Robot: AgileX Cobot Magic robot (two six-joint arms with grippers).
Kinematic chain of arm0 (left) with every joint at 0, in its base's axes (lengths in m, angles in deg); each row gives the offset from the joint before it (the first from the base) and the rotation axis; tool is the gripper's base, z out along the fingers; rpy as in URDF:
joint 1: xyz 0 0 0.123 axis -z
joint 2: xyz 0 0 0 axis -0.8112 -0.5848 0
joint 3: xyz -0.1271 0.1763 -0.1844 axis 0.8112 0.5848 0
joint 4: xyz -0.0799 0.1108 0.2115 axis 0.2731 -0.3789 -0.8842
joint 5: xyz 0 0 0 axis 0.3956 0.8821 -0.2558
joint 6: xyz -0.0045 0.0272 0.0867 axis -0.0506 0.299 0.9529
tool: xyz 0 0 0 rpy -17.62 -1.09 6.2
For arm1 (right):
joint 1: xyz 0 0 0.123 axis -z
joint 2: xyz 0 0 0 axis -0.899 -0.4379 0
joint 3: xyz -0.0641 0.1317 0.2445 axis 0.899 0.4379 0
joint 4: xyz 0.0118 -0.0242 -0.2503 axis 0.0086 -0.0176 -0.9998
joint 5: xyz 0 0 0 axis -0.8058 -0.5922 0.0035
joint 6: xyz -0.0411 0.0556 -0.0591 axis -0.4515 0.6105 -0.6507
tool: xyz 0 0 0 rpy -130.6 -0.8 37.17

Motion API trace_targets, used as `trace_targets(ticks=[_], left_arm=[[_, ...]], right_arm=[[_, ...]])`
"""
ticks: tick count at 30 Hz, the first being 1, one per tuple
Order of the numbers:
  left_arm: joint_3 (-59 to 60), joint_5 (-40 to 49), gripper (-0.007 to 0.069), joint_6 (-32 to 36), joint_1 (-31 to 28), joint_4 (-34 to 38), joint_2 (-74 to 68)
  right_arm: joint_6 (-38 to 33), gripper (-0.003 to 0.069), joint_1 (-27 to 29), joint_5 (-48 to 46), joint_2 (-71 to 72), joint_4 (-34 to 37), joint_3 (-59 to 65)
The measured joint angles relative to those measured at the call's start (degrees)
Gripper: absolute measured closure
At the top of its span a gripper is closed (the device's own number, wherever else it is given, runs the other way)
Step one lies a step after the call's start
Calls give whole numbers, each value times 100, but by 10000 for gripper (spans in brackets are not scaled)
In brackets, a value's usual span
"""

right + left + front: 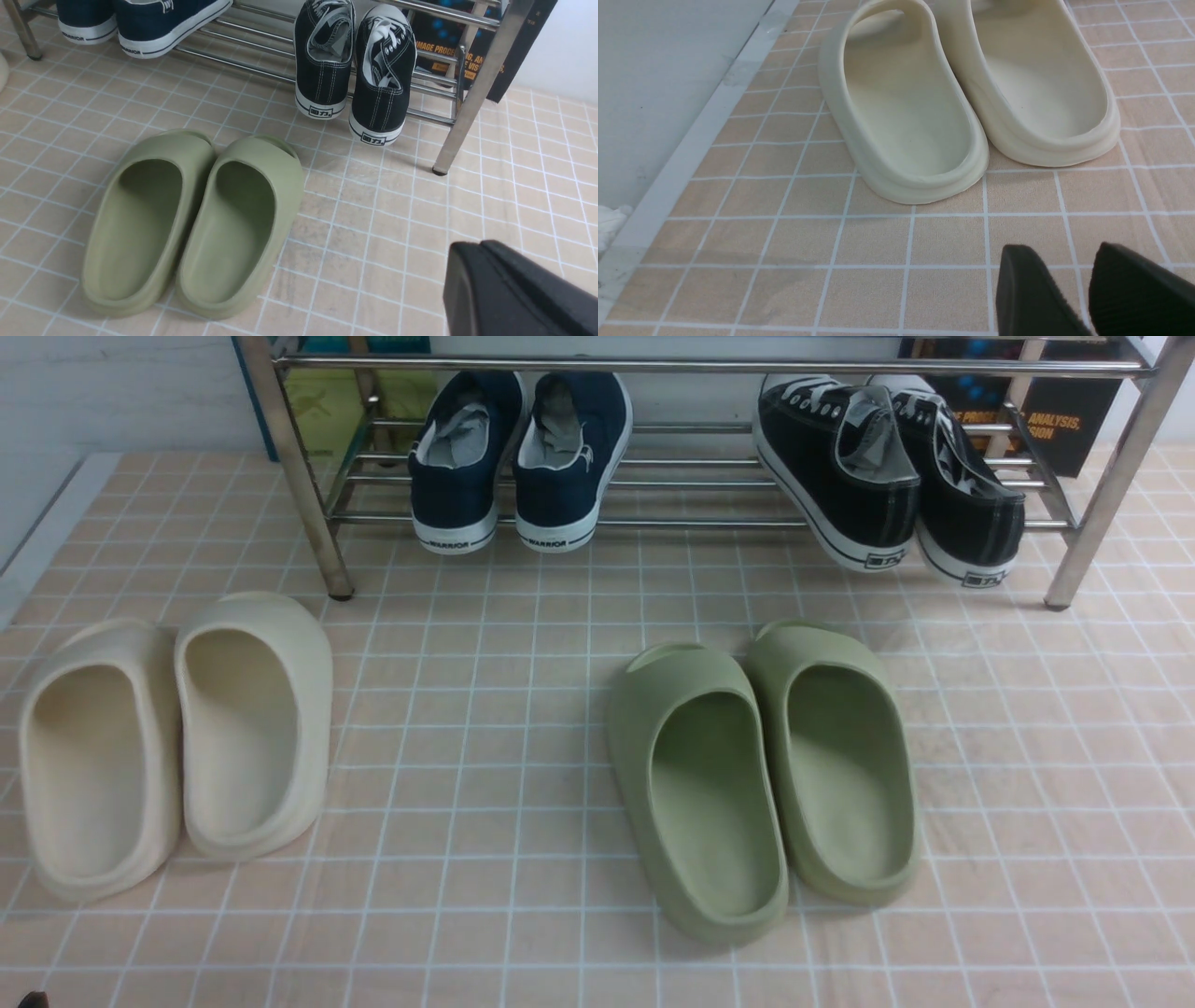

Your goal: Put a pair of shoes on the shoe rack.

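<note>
The pair of shoes, two black canvas sneakers (840,485) (971,504), rests side by side on the right end of the shoe rack (700,366), heels toward me and hanging over its front rod. In the right wrist view the black sneakers (322,70) (380,88) sit next to the rack's leg (472,93). My right gripper (481,243) is shut on nothing, high over the tiles, well short of them. My left gripper (1059,249) is open and empty above bare tiles. Neither gripper shows clearly in the front view.
Navy sneakers (513,467) occupy the rack's left part. Green slides (766,775) lie on the tiled mat in front of the black pair. Cream slides (168,737) lie at the left, just ahead of my left gripper. A dark book (1064,420) stands behind the rack.
</note>
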Motion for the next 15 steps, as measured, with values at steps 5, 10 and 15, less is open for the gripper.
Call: trace_targets(ticks=[5, 10, 15], left_arm=[[0, 0, 386, 0, 0, -18, 0], [0, 0, 386, 0, 0, -28, 0], [0, 0, 386, 0, 0, -39, 0]], right_arm=[[97, 664, -492, 1101, 204, -155, 831], [114, 663, 18, 3497, 1029, -22, 2650], [119, 663, 1011, 4409, 2040, 343, 3974]])
